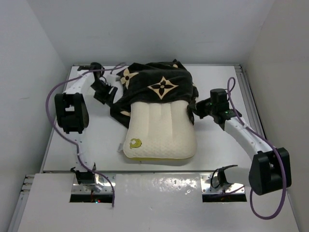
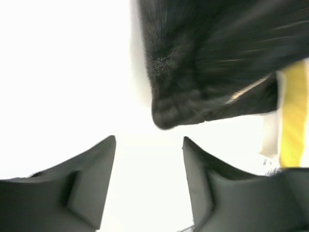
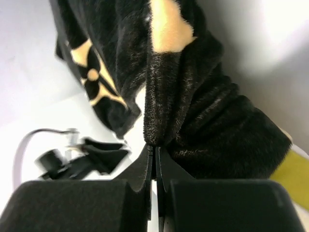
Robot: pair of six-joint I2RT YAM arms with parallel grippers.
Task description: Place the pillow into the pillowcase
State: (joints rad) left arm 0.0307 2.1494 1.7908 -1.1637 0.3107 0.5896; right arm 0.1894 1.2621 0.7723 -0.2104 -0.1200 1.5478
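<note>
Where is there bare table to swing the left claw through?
Bare table lies near-left, between the left arm and the pillow, and near-right, between the pillow and the right arm. Crowded: far-left, where the open left claw sits beside the pillowcase, and the pillow's right, where the right claw pinches the pillowcase.

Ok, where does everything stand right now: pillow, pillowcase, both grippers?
pillow: lying flat, far end inside the pillowcase, near half bare.
pillowcase: bunched over the pillow's far end, not yet pulled all the way down.
left gripper: open, nothing between its jaws, just short of the pillowcase's edge.
right gripper: shut on a fold of the pillowcase.
</note>
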